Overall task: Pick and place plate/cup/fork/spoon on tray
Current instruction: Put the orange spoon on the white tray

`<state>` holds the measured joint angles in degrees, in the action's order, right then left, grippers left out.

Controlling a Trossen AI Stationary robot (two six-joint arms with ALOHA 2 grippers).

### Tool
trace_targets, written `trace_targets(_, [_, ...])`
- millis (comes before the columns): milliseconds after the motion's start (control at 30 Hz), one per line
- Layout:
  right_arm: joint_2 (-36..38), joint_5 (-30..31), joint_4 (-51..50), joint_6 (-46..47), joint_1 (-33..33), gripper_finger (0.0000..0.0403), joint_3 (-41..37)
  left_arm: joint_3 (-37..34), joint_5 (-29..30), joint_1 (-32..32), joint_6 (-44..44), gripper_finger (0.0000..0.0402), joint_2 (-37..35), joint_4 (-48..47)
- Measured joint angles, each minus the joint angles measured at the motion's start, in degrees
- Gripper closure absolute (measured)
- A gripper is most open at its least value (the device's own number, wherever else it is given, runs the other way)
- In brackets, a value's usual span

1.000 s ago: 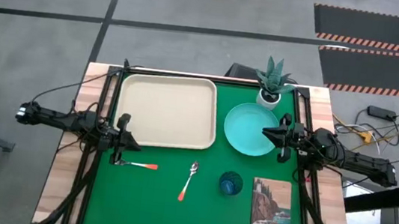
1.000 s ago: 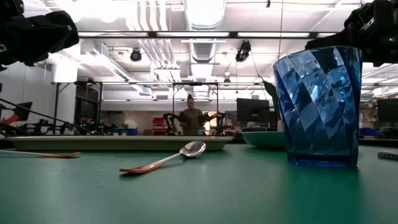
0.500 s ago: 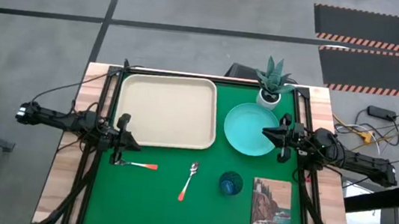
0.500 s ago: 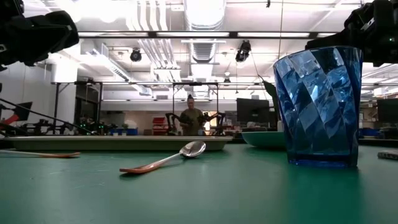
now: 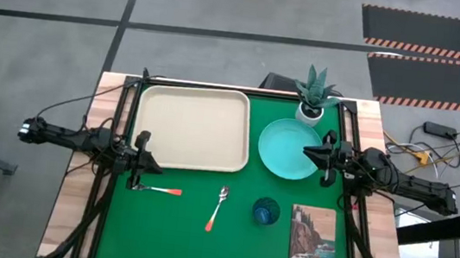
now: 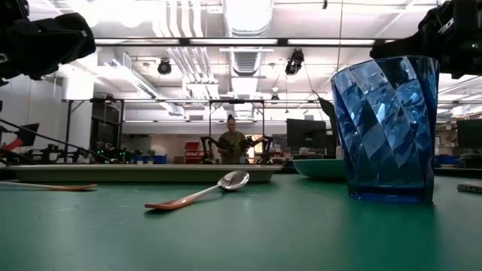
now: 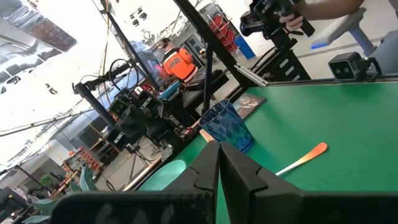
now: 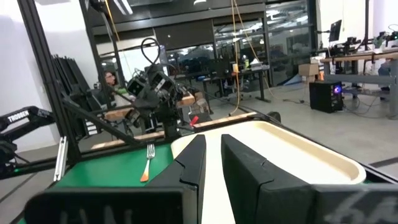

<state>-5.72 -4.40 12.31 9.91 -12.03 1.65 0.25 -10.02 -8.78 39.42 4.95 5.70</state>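
Note:
The beige tray (image 5: 193, 127) lies at the far left of the green mat. To its right lies the turquoise plate (image 5: 287, 148). The blue cup (image 5: 266, 211) stands upright near the front, and the spoon (image 5: 218, 208) and the fork (image 5: 160, 190) lie flat on the mat left of it. My left gripper (image 5: 154, 171) hovers level and shut by the tray's near left corner, just beyond the fork's tines. My right gripper (image 5: 307, 153) hovers level over the plate's right rim, its fingers (image 8: 189, 165) a narrow gap apart with nothing between them.
A white pot with a green plant (image 5: 315, 95) stands behind the plate. A picture card reading "Acadia" (image 5: 313, 238) lies at the front right beside the cup. Black frame rails run along the mat's left and right sides. A person (image 6: 230, 141) shows far behind the table.

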Motion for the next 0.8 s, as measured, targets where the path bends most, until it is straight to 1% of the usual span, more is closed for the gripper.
trace_targets(133, [0.0,0.0,0.3,0.0,0.0,0.036,0.0,0.0,-0.3,0.0,-0.1,0.0402,0.0,2.4])
trace_targets(233, [0.1,0.1,1.2,1.0,0.0,0.036,0.0,0.0,-0.4,0.0,-0.1,0.0402,0.0,6.4])
trace_targets(367, [-0.5,2.3,6.0,0.4,0.0,0.036,0.0,0.0,-0.7,0.0,-0.4,0.0402,0.3,11.2])
trace_targets(433, [-0.8,2.1,7.8,-0.8,0.0,0.036,0.0,0.0,-1.4,0.0,-2.9,0.0402,0.4,14.0])
trace_targets(500, [-0.8,2.1,9.2,-2.1,0.0,0.036,0.0,0.0,-1.8,0.0,-7.9,0.0402,0.6,16.8])
trace_targets(567, [-0.8,2.1,10.7,-3.6,0.0,0.036,0.0,0.0,-2.7,0.0,-19.5,0.0402,0.8,20.0])
trace_targets(633, [-0.8,2.1,12.4,-4.3,0.0,0.036,0.0,0.0,-2.9,0.0,-27.3,0.0402,0.9,22.7])
trace_targets(800, [-0.8,2.0,15.5,-5.0,0.0,0.036,0.0,0.0,-2.9,0.0,-37.4,0.0402,1.0,26.8])
